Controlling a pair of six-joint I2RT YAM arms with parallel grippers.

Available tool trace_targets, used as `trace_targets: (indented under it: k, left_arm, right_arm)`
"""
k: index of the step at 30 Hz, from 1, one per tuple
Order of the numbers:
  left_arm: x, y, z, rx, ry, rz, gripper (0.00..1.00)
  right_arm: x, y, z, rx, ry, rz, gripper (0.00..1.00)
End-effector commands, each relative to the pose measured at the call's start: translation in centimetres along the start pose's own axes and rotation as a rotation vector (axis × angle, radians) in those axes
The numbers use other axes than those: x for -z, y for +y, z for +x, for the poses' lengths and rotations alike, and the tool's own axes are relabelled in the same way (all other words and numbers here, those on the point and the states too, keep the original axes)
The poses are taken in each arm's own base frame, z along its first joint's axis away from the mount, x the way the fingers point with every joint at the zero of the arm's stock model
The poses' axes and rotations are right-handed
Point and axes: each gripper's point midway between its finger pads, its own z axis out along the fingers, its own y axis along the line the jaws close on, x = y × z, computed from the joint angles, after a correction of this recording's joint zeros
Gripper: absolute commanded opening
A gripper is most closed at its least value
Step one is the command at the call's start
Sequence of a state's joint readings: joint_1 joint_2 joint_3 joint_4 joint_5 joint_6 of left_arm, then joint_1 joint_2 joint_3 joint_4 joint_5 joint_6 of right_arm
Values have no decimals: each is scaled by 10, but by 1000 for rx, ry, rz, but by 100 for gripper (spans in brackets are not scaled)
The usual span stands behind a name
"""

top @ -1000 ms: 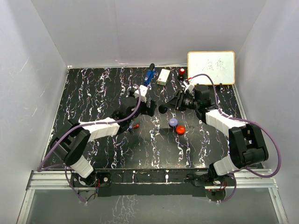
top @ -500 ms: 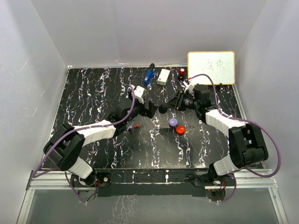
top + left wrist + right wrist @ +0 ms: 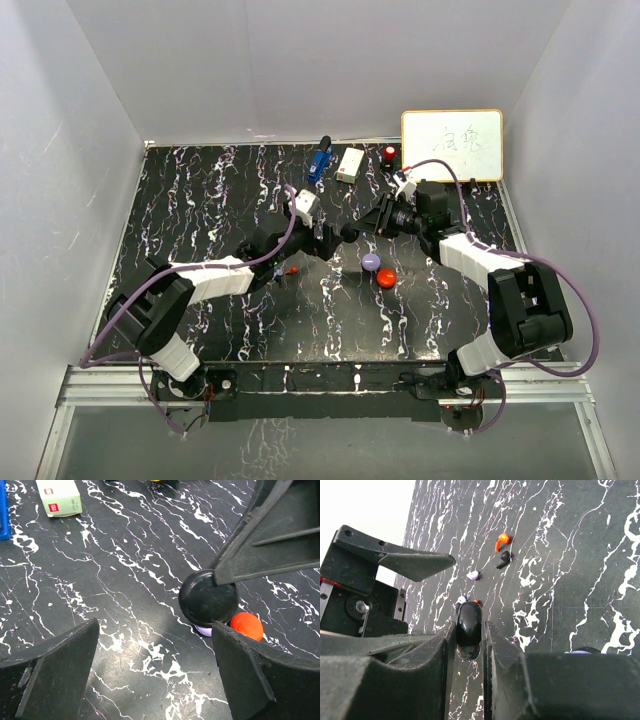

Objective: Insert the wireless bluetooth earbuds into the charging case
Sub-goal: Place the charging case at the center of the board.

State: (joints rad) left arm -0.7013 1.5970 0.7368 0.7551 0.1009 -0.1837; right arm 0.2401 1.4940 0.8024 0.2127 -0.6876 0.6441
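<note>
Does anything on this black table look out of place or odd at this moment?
Yes. A tiny orange-red stemmed earbud, a dark earbud and a pale earbud lie scattered loose on the black marbled table, outside any case. The right gripper pinches a round black case on edge.

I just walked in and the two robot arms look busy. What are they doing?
The right gripper is pinching a black round case. The left gripper is wide open, holds nothing, and reaches toward that case. An orange earbud and a dark earbud lie loose on the table, not put away yet. A purple case and a red case sit nearby.
</note>
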Motion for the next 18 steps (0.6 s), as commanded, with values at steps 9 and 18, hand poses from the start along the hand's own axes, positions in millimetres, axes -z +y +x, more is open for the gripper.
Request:
trace_targets:
  k: [9, 18]
  left_arm:
    - [-1, -22, -8, -264, -37, 39, 99]
    - [5, 4, -11, -269, -32, -141, 99]
  right_arm:
    - [-10, 7, -35, 8, -51, 26, 0]
    - [-20, -31, -34, 70, -11, 254, 0]
